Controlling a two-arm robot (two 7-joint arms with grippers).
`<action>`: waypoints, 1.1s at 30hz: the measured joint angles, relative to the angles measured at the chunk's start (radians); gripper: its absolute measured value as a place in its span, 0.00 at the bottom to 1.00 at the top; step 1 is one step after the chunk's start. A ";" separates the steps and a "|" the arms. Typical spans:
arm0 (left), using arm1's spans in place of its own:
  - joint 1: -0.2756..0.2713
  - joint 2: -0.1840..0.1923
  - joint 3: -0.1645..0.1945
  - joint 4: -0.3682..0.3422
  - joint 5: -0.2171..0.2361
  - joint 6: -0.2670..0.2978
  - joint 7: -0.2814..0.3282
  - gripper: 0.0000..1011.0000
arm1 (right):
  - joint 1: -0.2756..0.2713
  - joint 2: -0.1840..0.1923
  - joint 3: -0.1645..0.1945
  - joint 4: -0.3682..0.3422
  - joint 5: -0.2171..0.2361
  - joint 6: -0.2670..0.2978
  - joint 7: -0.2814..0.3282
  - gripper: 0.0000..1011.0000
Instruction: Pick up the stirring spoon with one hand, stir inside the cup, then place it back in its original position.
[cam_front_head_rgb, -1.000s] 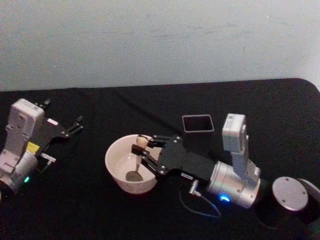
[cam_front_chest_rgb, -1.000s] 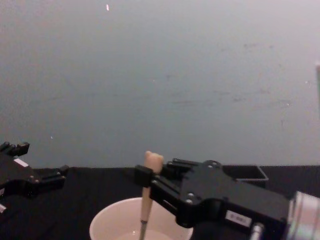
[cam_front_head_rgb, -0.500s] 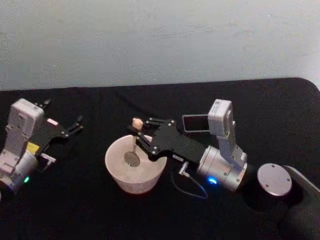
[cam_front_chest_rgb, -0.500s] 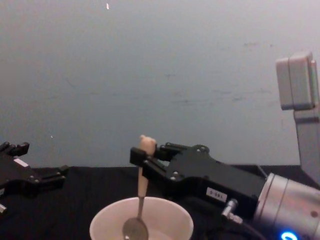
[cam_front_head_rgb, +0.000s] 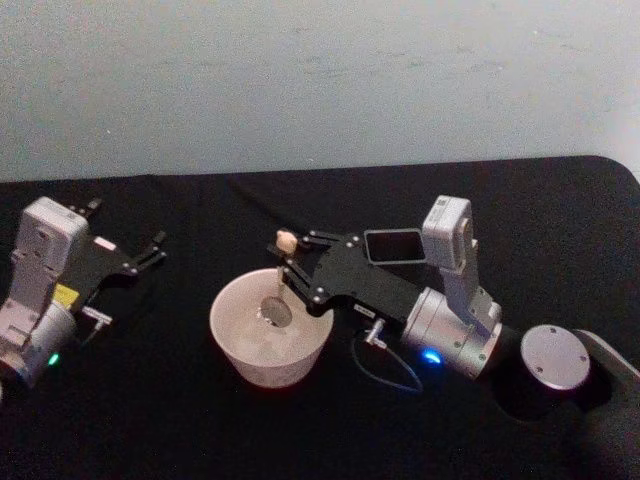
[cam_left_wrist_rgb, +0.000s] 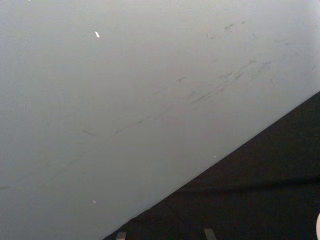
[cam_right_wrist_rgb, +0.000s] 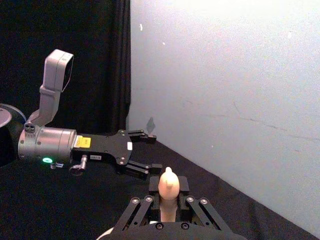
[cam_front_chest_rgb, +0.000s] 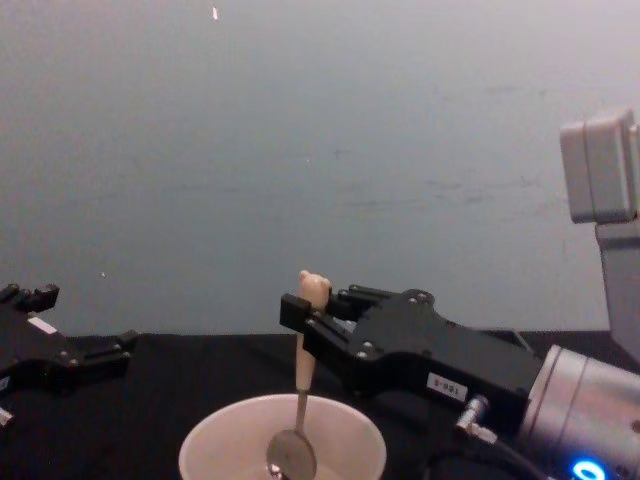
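The right gripper (cam_front_chest_rgb: 301, 312) has its fingers pressed together on the stirring spoon (cam_front_chest_rgb: 303, 385), just under the bear head. The spoon's bowl hangs inside the cup (cam_front_chest_rgb: 215, 450), clear of the bottom as far as I can tell. A sideways swing toward the holder (cam_front_head_rgb: 395, 247) could clip the rim, tipping the cup or twisting the spoon loose; the left gripper (cam_front_head_rgb: 130, 222) lies spread, well apart.

Bear-top spoon (cam_front_chest_rgb: 302, 370) near-upright, bowl inside wide cream cup (cam_front_head_rgb: 240, 350); dk grey sq. holder (cam_front_head_rgb: 396, 247) near, behind cup.
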 joint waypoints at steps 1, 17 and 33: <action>0.000 0.000 0.000 0.000 0.000 0.000 0.000 0.99 | 0.000 0.001 0.001 0.000 -0.001 -0.001 -0.001 0.20; 0.000 0.000 0.000 0.000 0.000 0.000 0.000 0.99 | -0.052 0.055 0.029 -0.069 0.005 0.014 0.004 0.20; 0.000 0.000 0.000 0.000 0.000 0.000 0.000 0.99 | -0.070 0.043 -0.014 -0.099 0.021 0.032 0.032 0.20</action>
